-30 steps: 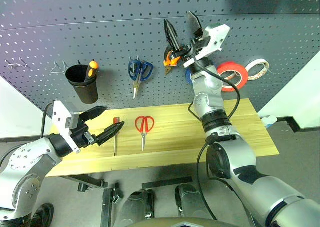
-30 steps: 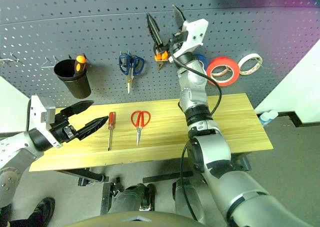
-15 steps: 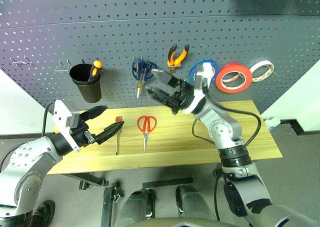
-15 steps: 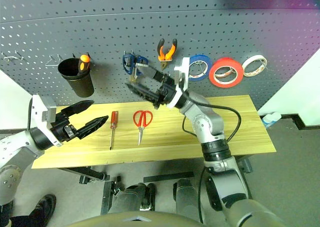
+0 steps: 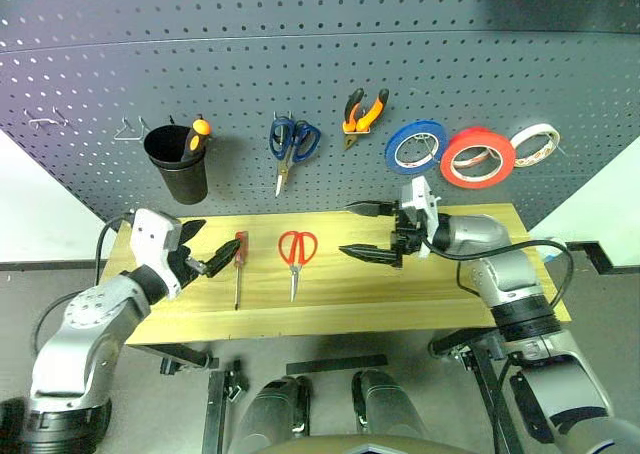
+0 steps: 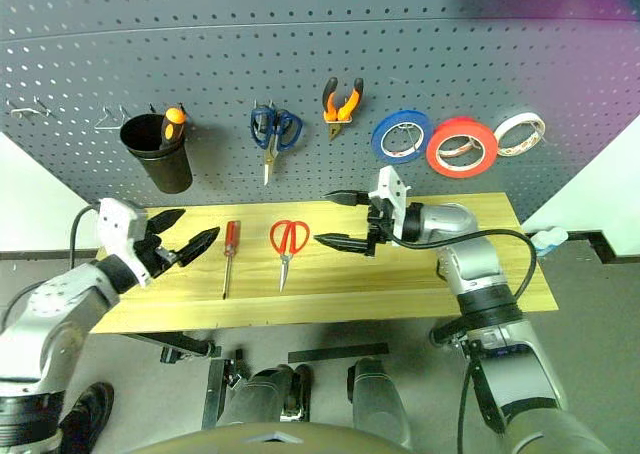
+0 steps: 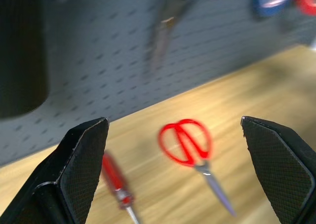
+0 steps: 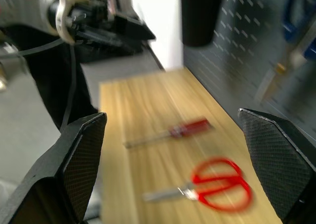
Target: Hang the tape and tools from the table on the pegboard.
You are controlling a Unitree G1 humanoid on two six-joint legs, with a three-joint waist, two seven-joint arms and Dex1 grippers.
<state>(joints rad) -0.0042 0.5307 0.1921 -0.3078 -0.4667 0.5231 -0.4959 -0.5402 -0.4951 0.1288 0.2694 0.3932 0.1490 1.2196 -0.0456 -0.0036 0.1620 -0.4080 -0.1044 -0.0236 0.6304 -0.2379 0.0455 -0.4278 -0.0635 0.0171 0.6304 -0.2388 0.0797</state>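
Since a second ago our right gripper (image 5: 364, 230) has dropped from the pliers (image 5: 361, 111) hanging on the pegboard (image 5: 300, 94) to about a hand's length above the table (image 5: 450, 294), and it now points left toward the red scissors (image 5: 296, 254) with its fingers spread wide and nothing between them. Our left gripper (image 5: 212, 248) has sunk a little too; it hovers over the left end of the table, fingers wide and empty, aimed right at the red screwdriver (image 5: 238, 264). Screwdriver and red scissors lie flat on the wood, near each other but apart, the screwdriver to the left. On the pegboard we see the red tape (image 5: 477, 157) between a blue roll (image 5: 416, 146) and a white roll (image 5: 534, 144), with blue scissors (image 5: 291, 146) left of the pliers and a black cup (image 5: 178, 161) further left.
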